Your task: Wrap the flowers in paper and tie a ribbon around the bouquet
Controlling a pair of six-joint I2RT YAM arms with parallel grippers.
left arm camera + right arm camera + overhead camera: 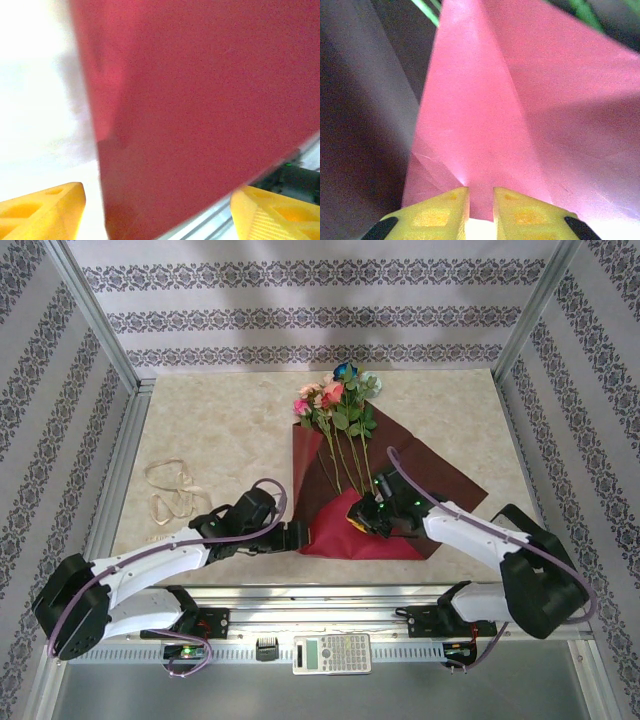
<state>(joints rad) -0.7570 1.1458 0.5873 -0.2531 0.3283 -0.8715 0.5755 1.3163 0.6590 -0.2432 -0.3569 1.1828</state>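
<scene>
Right claw (480, 197) closing on a raised fold of the paper (440, 485), with the wrap barely begun.

Its jaws stand narrow, not yet closed on a crimson ridge at the paper's near part, close to the stem ends. Left claw (157, 200) is spread wide at the paper's near-left edge; the red sheet faces it between its fingers, but nothing is gripped. Flowers (335, 405) lie along the middle of the paper, stems toward its near edge and heads over its far corner. Ribbon (172, 490) sits in loose loops well to the left of the paper, untouched. To my eye this is the wrapping step: one flap is lifted and no cone is formed. The next move calls for carrying that fold across the stems without dragging them, while the left claw takes the opposite edge. The thin sheet may slip or crease.
</scene>
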